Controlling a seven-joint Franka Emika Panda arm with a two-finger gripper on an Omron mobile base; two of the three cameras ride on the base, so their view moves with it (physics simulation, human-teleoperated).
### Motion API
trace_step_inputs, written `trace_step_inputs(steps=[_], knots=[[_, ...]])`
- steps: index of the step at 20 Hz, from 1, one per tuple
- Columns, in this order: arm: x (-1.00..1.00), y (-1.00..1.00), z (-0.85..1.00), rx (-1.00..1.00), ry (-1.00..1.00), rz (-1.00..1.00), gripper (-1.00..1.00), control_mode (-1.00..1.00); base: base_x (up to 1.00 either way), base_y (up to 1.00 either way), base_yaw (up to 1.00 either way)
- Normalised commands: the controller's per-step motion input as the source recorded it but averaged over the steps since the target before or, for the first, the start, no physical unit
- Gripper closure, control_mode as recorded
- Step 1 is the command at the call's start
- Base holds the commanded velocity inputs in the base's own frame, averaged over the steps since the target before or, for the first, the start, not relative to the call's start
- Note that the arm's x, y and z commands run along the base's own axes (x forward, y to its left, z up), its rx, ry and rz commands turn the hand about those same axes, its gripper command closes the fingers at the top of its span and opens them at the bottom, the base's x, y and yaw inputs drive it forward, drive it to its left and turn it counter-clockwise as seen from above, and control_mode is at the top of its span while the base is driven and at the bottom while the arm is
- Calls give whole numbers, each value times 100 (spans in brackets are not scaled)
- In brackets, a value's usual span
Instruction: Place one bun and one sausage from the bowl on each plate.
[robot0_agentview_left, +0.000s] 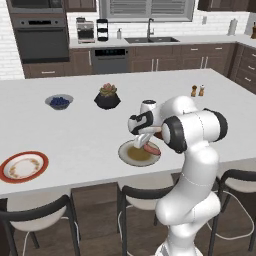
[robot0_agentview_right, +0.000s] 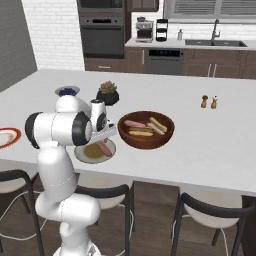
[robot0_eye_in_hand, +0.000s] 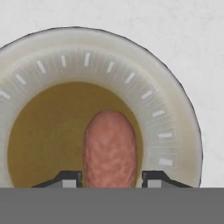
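The end effector (robot0_eye_in_hand: 111, 179) hangs low over the pale grey plate (robot0_eye_in_hand: 175, 122), pointing down at it. In the hand view its two dark fingertips (robot0_eye_in_hand: 70, 178) stand on either side of the near end of a pink sausage (robot0_eye_in_hand: 110, 148), each just beside the sausage's flank. Whether the tips press on the sausage or stand slightly clear of it cannot be told, so the grip is uncertain.

The sausage lies on the plate's brownish centre, its far rounded end reaching toward the middle of the plate. No bun shows on the visible part of this plate.

In the right base view the end effector (robot0_agentview_right: 107, 134) sits over the same plate (robot0_agentview_right: 85, 156) with the sausage (robot0_agentview_right: 104, 148) under it. The large reddish-brown bowl (robot0_agentview_right: 146, 142) stands just beside the plate. It holds buns (robot0_agentview_right: 157, 125) and at least one more sausage (robot0_agentview_right: 132, 123).

The left base view shows the white surface (robot0_agentview_left: 75, 130) with the grey plate (robot0_agentview_left: 127, 156) close to its near edge. The second plate (robot0_agentview_left: 23, 166), white with a broad orange-red rim, lies well apart from it, also near that edge, and carries nothing. Farther back stand a small grey bowl of blue berries (robot0_agentview_left: 59, 102), a black plant pot (robot0_agentview_left: 107, 97) and two small shakers (robot0_agentview_left: 197, 91).
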Motion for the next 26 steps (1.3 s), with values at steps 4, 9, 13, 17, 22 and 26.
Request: trace_step_inputs(steps=[4,9,13,17,22,26], knots=[[0,0,0,0,0,0,-100,-100,0,0,0],[-13,-2,9,0,0,-1,-100,-100,0,0,0],[-62,0,54,0,0,-20,-100,-100,0,0,0],[-34,-6,87,0,0,-21,-100,-100,0,0,0],[7,-55,71,1,0,-6,-100,-100,0,0,0],[39,-76,15,0,0,12,-100,-100,0,0,0]])
